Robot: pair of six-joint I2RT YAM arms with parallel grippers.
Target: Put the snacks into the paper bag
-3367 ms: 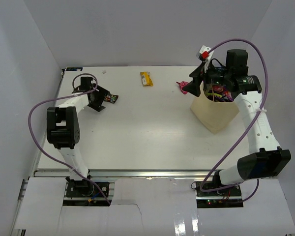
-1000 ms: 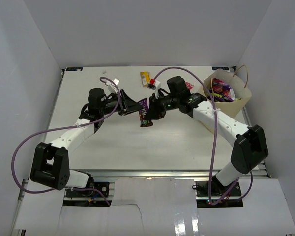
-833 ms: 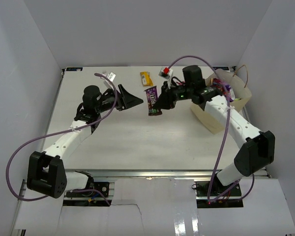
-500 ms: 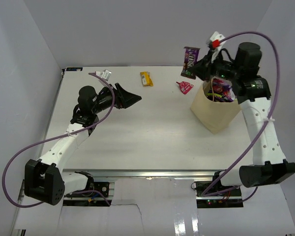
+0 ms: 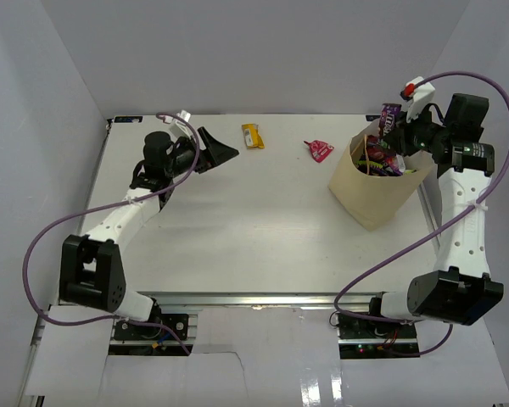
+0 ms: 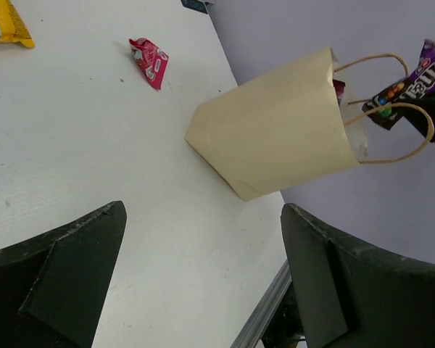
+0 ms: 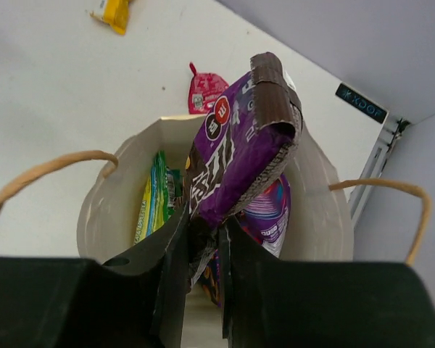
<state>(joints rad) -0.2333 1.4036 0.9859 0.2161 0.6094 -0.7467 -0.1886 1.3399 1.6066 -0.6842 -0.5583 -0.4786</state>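
Purple glossy packet (image 7: 235, 145) is pinched by its lower edge in the clamped right gripper (image 7: 203, 235). It hangs right over the mouth of the tan kraft paper bag (image 7: 105, 196) at two o'clock, lined up to drop among the snacks inside. The left gripper (image 6: 203, 209) gapes empty at eleven. The small yellow wrapper (image 5: 252, 136) and pink-red wrapper (image 5: 320, 150) lie around twelve, outside the bag.

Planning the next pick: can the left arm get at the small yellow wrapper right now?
Probably yes. The left hand is open and empty, the yellow wrapper lies flat on the table near it, and nothing stands between them.
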